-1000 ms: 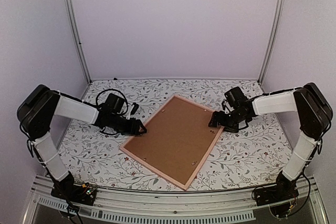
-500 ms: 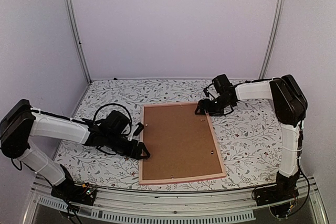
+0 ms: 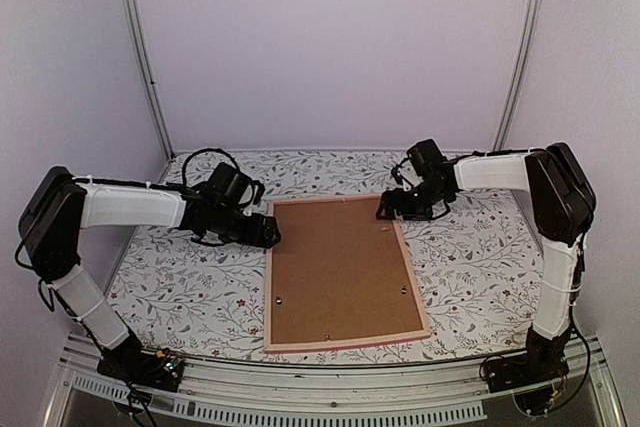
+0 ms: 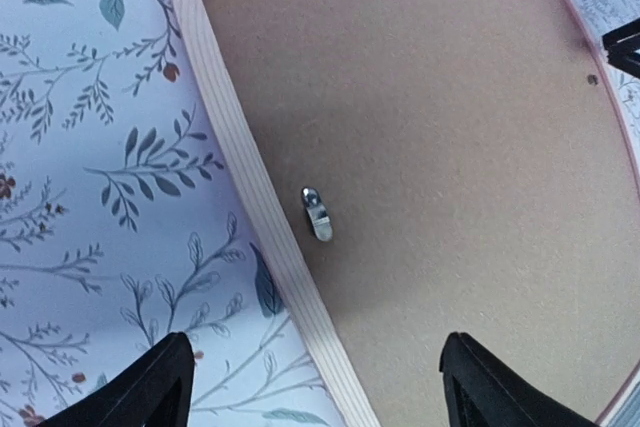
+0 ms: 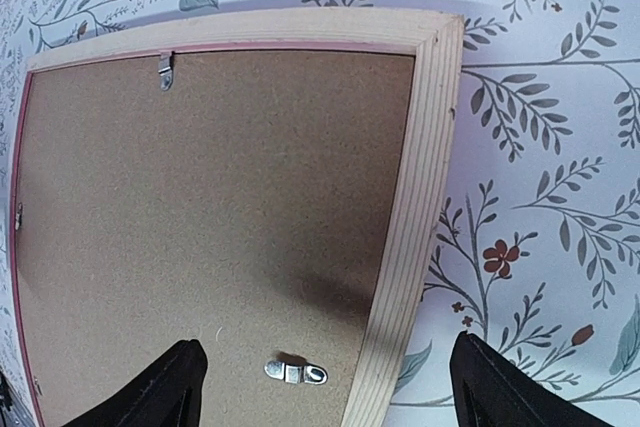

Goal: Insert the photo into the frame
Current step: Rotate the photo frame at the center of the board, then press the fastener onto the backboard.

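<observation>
Pink frame [image 4: 262, 202] flat, face-down, back up

One frame [image 3: 268, 287], one brown backing board [image 3: 340, 267] in it. Small metal clips [image 3: 278, 299] on the board: at least four show from the top camera, full total unclear. Two grippers, left gripper [image 3: 268, 235] and right gripper [image 3: 385, 209], two fingers each; one floral table [image 3: 470, 277].
</observation>
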